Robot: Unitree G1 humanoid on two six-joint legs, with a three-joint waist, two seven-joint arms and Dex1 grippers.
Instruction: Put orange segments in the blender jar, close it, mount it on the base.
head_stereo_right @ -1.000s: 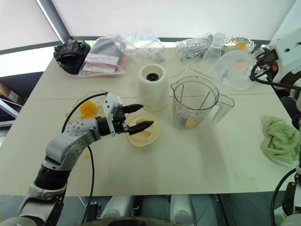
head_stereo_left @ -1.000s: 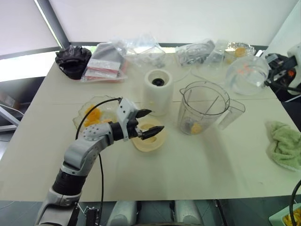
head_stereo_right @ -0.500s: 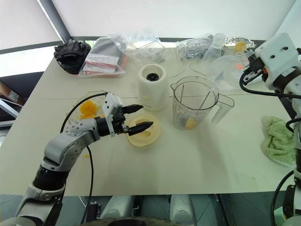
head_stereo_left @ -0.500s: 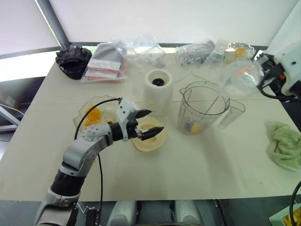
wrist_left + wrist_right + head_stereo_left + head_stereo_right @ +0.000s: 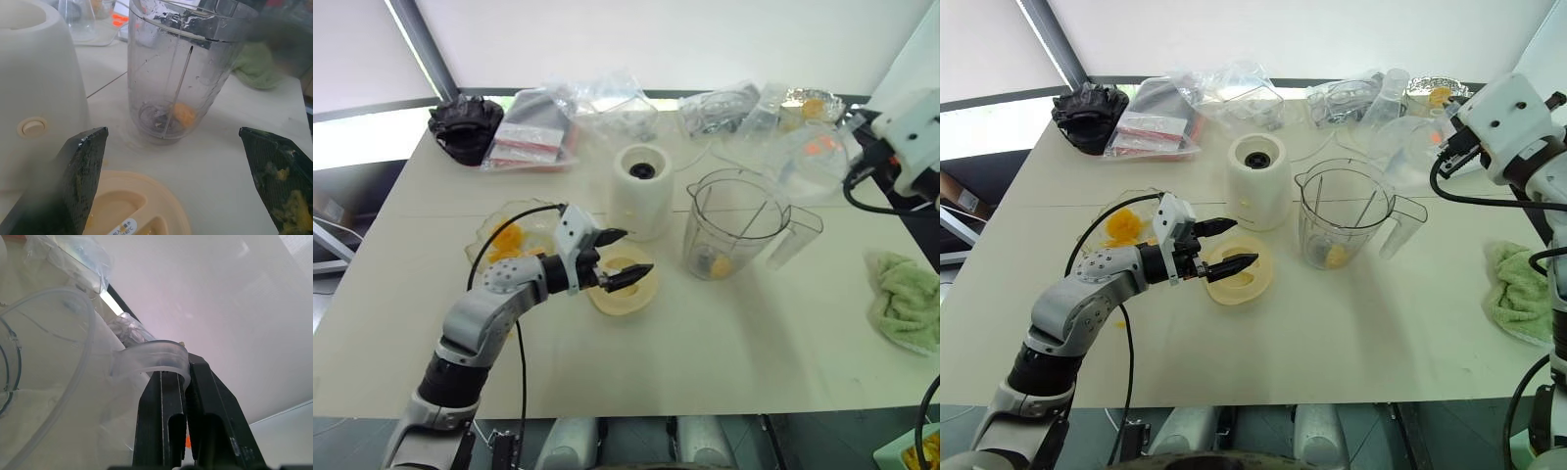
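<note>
- Left pincer (image 5: 625,256): we log it spread wide and holding nothing, pointing level toward the robot's right, poised just over the cream lid (image 5: 623,287) that lies flat on the bench (image 5: 705,352). In the left wrist view fruit pulp clings to one of its fingers (image 5: 281,191).
- Right pincer (image 5: 185,382): we log it pinched shut on the handle loop of a clear measuring cup (image 5: 1408,139), which it carries in the air at the far right of the bench, beyond the jar.
- Blender jar (image 5: 738,223): upright on the bench, mouth open, long axis vertical, handle turned to the robot's right. It stands to the right of the left pincer, well apart from it, with the lid under the pincer.
- Orange segments (image 5: 722,264): one or two pieces show at the jar's bottom by the blade hub; more sit in the shallow glass bowl (image 5: 509,235) just behind the left arm.
- Base (image 5: 642,190): upright, dark socket up, just left of the jar and beside the lid on its far side.
- Governing relation, as we judge it: the lid is directly under the left pincer, and the jar lies rightward from there, so the left arm is the nearer for closing. The lid must travel right and rise above the jar's rim.
- Also on the bench: a green cloth (image 5: 909,302) at the right edge, plastic bags (image 5: 543,127) at the back.
</note>
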